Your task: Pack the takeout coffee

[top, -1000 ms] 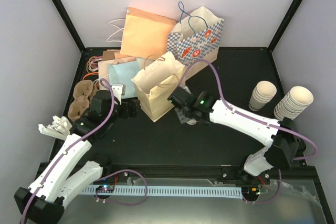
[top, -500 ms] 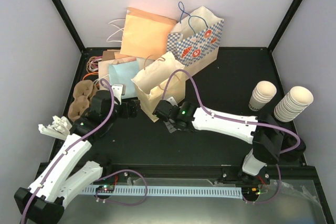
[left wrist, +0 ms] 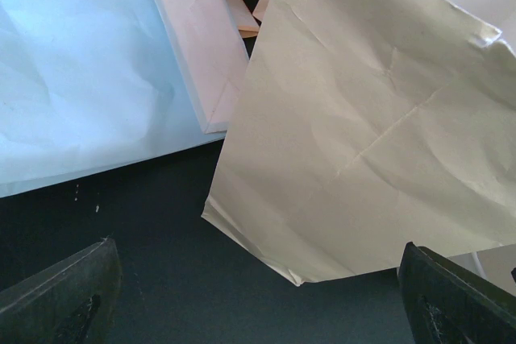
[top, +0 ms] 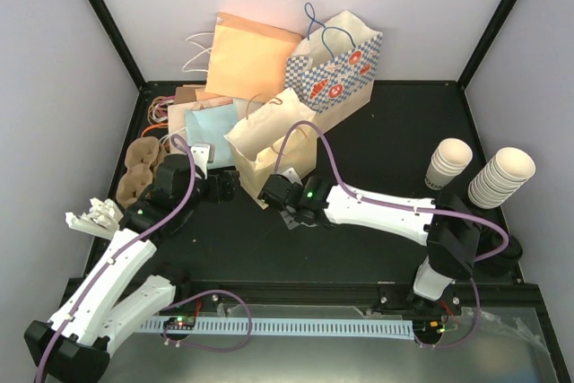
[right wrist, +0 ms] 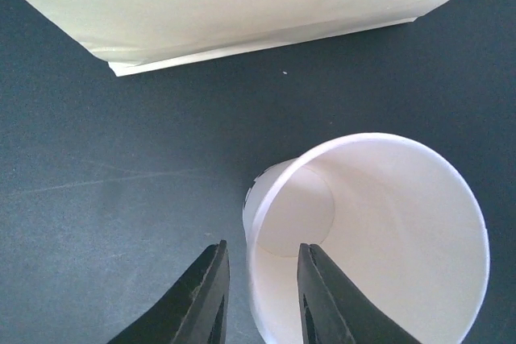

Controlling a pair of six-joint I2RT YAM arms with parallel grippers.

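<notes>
No cup with a black lid shows in any view. My right gripper is partly open over the wall of a lidless white paper cup, with one finger inside and one outside. The cup stands on the black table, just in front of the cream paper bag. In the top view the gripper mostly hides the cup. My left gripper is wide open and empty, well above the table at the bag's left corner.
Two stacks of lidless cream cups stand at the right. A brown cup carrier and white clips lie at the left. A light-blue bag, an orange bag and a checkered bag crowd the back.
My right arm has swung left, from the cream bag's right side to its front edge. The left arm has not moved.
</notes>
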